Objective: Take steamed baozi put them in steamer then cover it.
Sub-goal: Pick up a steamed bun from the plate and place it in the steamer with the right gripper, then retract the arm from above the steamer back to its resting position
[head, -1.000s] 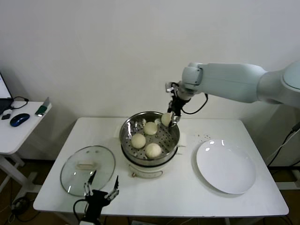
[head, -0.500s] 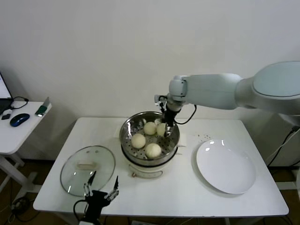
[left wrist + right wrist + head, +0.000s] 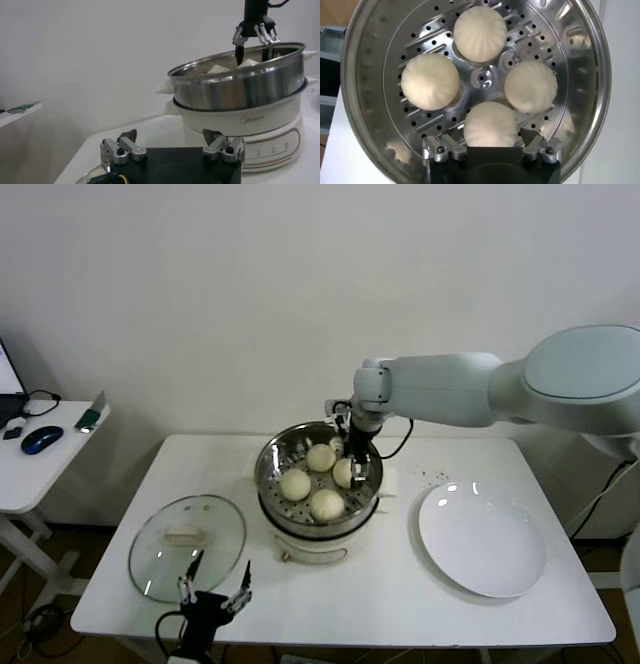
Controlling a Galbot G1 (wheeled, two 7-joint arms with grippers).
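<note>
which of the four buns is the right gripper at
The baozi on the steamer's right side, between the right gripper's open fingers; the other three lie apart from it.

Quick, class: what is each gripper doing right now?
Left gripper: open, empty, near the lid.
Right gripper: open around a bun in the steamer.

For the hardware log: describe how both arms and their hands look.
The right arm has smooth white rounded shells, with a black cable looping at its wrist. The right hand is black with slim fingers. The left hand is black with silver metal finger mounts and dark tips.
</note>
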